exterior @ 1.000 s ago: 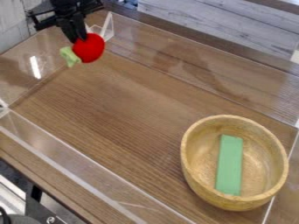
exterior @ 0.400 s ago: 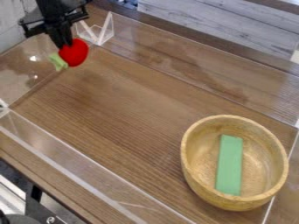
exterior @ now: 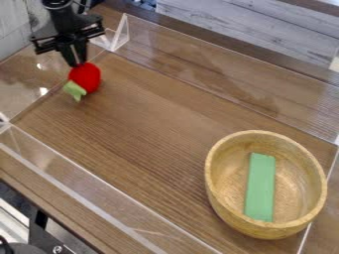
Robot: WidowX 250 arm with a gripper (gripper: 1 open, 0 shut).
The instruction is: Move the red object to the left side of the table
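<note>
The red object (exterior: 86,75), a small toy fruit with a green leafy end (exterior: 74,91), lies on the table (exterior: 159,119) near its far left corner. My gripper (exterior: 77,57) hangs right over it, pointing steeply down. Its dark fingers are closed on the fruit's top, holding it. The fruit rests on the wood, still between the fingers.
A round wooden bowl (exterior: 225,189) with a flat green block (exterior: 261,187) inside stands at the near right. Low clear acrylic walls (exterior: 79,189) edge the tabletop, and one runs close behind and left of the fruit.
My gripper came down and to the left with the fruit, its fingers still closed on it. The fruit now lies on the wood between them.
</note>
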